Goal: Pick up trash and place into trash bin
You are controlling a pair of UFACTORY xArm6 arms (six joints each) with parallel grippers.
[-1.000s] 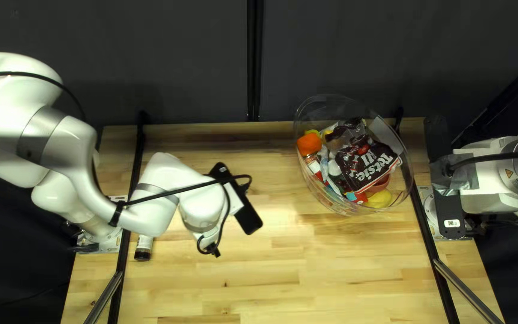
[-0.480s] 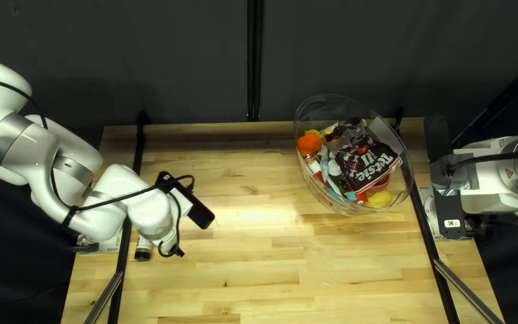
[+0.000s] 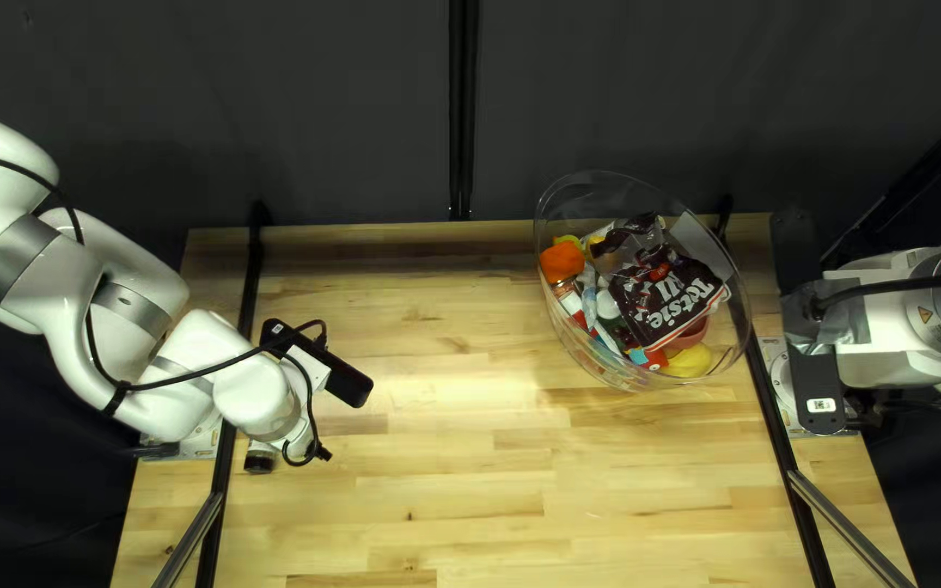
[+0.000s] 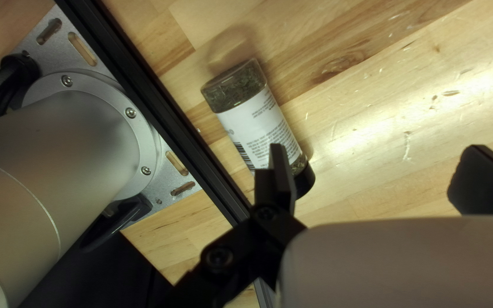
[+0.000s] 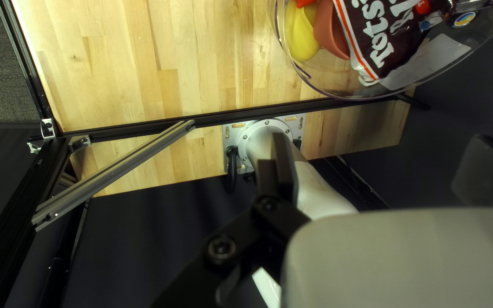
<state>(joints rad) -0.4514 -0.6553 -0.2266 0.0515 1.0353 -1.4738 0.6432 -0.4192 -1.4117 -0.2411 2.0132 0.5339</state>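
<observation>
Bottle (image 4: 261, 122) lies at 10 o'clock off left gripper (image 4: 376, 155), near rail (image 4: 179, 137); bin (image 3: 607, 370) at bottle's 2 o'clock, top left view. Both left and right gripper (image 5: 380, 159) spread. Descending off-centre, I could roll bottle railward.

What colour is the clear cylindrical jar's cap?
The round cap is black, clearest in the left wrist view.

Wooden table (image 3: 471, 490) — clear bin (image 3: 593, 364), perhaps a herb jar (image 4: 258, 122), lying sideways
</observation>
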